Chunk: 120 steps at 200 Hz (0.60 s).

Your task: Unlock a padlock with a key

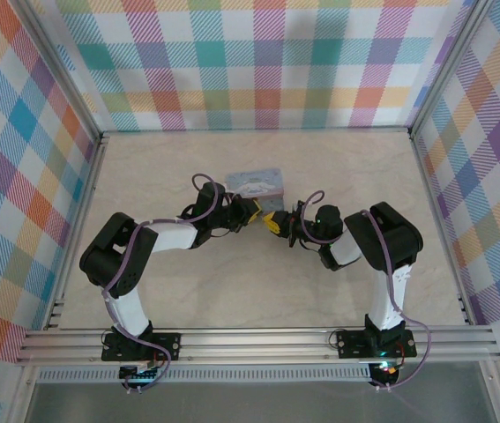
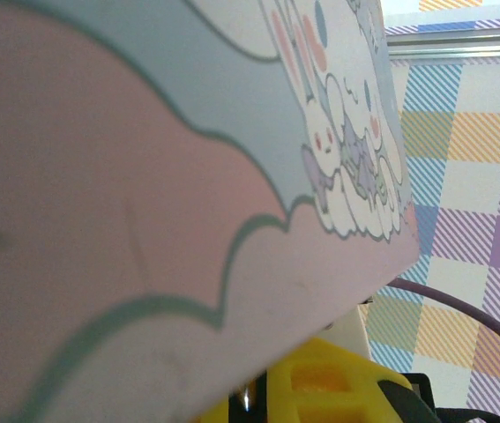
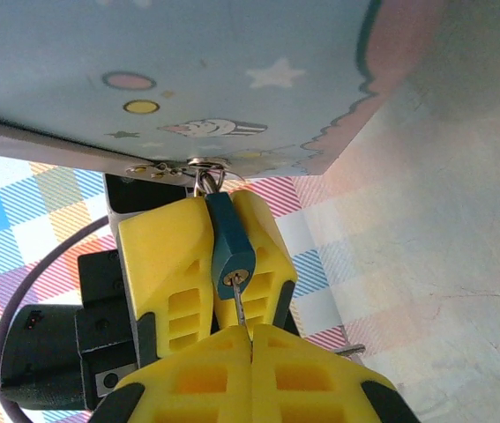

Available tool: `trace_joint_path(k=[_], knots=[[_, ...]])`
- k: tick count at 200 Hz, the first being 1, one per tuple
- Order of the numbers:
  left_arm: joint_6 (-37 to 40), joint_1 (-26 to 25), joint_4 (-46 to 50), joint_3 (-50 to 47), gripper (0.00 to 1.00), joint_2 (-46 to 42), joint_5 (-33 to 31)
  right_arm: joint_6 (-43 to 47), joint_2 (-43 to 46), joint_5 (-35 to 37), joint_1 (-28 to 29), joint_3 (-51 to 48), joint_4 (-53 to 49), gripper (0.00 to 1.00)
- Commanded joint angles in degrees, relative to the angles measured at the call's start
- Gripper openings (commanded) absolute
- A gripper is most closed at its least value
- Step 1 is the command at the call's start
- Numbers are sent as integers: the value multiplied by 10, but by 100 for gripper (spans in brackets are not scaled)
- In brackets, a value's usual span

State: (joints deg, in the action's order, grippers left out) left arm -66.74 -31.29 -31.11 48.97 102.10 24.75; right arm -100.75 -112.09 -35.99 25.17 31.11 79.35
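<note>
The padlock (image 3: pixel 230 251) is a small dark teal block hanging by its shackle from a ring on the pale blue cartoon-printed tin (image 3: pixel 188 70). My left gripper (image 3: pixel 221 204) is shut on the padlock, one yellow finger on each side. My right gripper (image 3: pixel 251 330) is shut on the key (image 3: pixel 244 310), whose thin metal shaft sits in the brass keyhole. From above, the left gripper (image 1: pixel 254 210) and right gripper (image 1: pixel 273 223) meet tip to tip just in front of the tin (image 1: pixel 254 183). In the left wrist view the tin (image 2: pixel 144 176) hides the padlock.
The tin rests near the middle of the beige table (image 1: pixel 364 167). Checkered walls (image 1: pixel 258 62) close off the back and both sides. An aluminium rail (image 1: pixel 258 339) runs along the near edge. A purple cable (image 2: pixel 461 308) loops to the right of the tin.
</note>
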Motion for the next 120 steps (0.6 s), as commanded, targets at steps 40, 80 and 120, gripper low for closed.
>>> trace_joint_path(k=[40, 80, 120], knots=[[-27, -5, -78, -3, 8, -25, 43, 36, -4, 41, 0, 13, 13, 0], [-27, -9, -77, 6, 6, -24, 48, 15, -34, 42, 2, 28, 13, 0], [-26, -20, -77, 13, 3, -14, 64, 28, -35, 56, 7, 64, 8, 1]])
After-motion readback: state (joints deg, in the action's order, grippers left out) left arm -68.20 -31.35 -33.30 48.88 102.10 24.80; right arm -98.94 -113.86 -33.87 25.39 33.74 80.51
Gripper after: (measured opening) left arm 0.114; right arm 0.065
